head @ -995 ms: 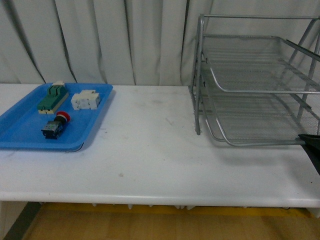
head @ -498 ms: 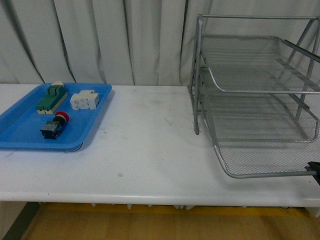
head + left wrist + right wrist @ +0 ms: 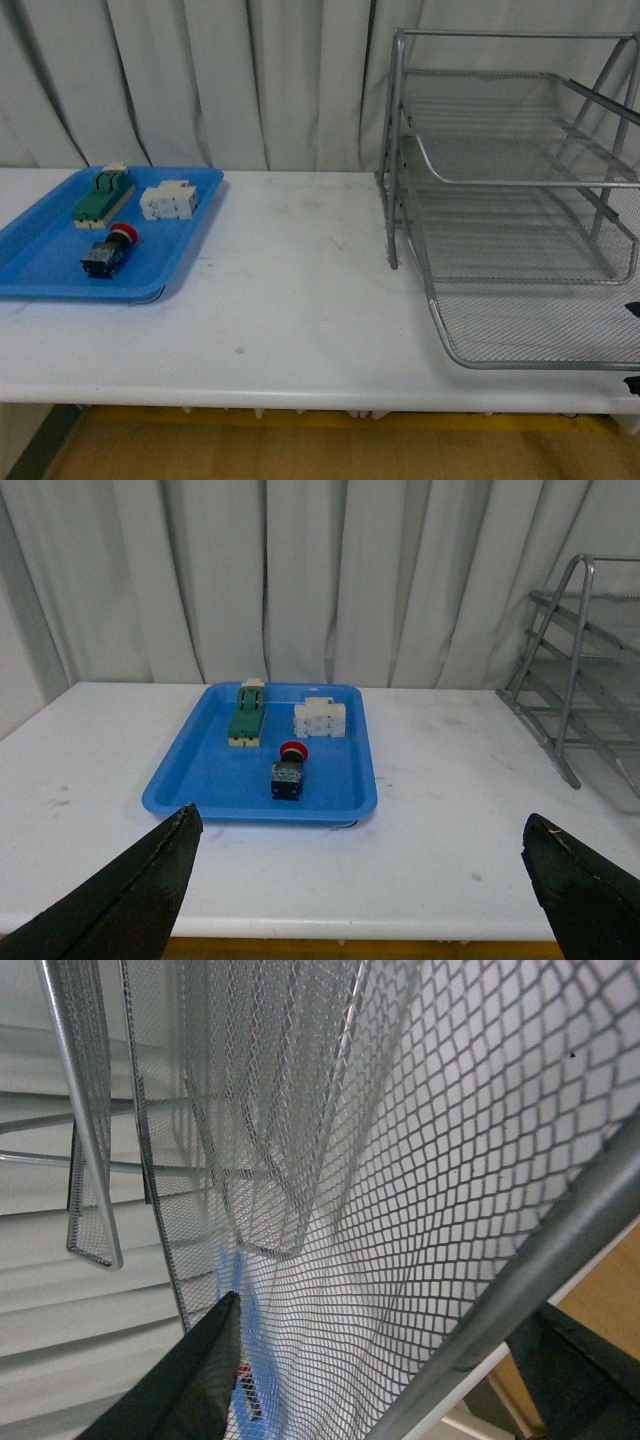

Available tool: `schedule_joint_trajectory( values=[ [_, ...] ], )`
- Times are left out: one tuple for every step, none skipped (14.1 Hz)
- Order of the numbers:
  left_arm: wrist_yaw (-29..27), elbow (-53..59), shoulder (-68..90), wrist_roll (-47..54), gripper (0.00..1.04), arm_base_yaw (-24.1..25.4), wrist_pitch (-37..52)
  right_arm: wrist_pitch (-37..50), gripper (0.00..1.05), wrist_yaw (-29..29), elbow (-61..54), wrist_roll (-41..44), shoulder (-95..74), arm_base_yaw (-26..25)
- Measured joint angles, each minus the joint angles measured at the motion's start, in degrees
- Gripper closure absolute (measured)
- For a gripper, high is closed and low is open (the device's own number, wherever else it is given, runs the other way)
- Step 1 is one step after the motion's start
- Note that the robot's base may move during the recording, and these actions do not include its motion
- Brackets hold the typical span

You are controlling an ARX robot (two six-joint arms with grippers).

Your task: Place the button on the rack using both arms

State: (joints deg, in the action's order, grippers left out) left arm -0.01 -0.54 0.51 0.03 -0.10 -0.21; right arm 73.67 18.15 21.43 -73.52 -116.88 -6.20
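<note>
The button [image 3: 108,250], red cap on a dark body, lies on its side in the blue tray [image 3: 40,272] at the table's left. The left wrist view shows the button [image 3: 289,772] well ahead of my open left gripper [image 3: 360,822], which hovers near the table's front edge with nothing between its fingers. The rack [image 3: 500,150] stands at the right, its lowest mesh tier [image 3: 540,322] pulled out toward the front. My right gripper [image 3: 390,1360] is open at that tier's front rail [image 3: 520,1260], which runs between its fingers. In the front view only dark bits of it show at the right edge [image 3: 634,347].
A green-and-cream block [image 3: 104,196] and a white block [image 3: 170,200] share the blue tray with the button. White table [image 3: 300,300] stretches between tray and rack. A pale curtain hangs behind.
The rack's lowest tier has slid out toward the table's front edge. The right gripper has moved with it, down along the right edge of the front view.
</note>
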Motion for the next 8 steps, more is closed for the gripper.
schedule_joint_trajectory(
  values=[
    [0.0,0.0,0.0,0.0,0.07,0.0,0.0,-0.2,0.11,0.1,-0.4,0.0,2.0,-0.2],
    [0.0,0.0,0.0,0.0,0.07,0.0,0.0,0.2,0.06,0.2,-1.7,-0.1,5.3,-0.2],
    [0.0,0.0,0.0,0.0,0.07,0.0,0.0,0.0,0.06,0.9,-4.2,-0.4,8.8,-0.2],
    [0.0,0.0,0.0,0.0,0.07,0.0,0.0,-0.3,0.06,1.8,-7.3,-0.7,13.2,-0.2],
    [0.0,0.0,0.0,0.0,0.07,0.0,0.0,-0.2,0.06,2.5,-9.5,-1.5,17.5,-0.3],
    [0.0,0.0,0.0,0.0,0.07,0.0,0.0,0.0,0.06,3.1,-11.2,-1.6,21.8,-0.3],
    [0.0,0.0,0.0,0.0,0.07,0.0,0.0,-2.1,0.17,-4.6,-14.4,8.9,31.2,0.9],
    [0.0,0.0,0.0,0.0,0.07,0.0,0.0,-9.3,0.30,-10.6,-16.2,24.4,41.5,1.1]
  ],
)
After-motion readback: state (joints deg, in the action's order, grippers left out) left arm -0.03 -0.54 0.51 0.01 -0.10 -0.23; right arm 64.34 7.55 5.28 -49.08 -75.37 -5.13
